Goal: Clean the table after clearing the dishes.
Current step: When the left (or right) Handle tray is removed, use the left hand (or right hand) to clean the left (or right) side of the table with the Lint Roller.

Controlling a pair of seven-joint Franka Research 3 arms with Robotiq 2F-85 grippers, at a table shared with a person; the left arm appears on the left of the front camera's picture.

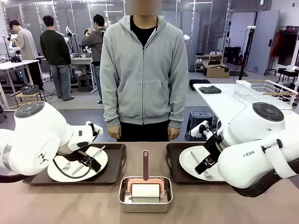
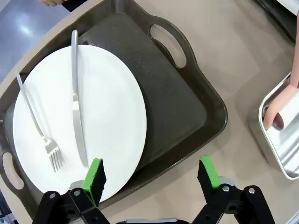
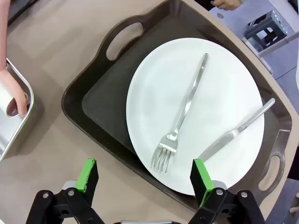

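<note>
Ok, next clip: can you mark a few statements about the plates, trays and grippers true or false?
1. Each white plate lies in a dark tray. True: the left plate in the left tray, the right plate in the right tray.
2. The left gripper is shut on the left plate. False: it is open and holds nothing.
3. The roller rests in the steel pan between the trays. True.
4. The right plate is bare. False: a fork and a knife lie on it.
5. The right gripper is open. True.
</note>
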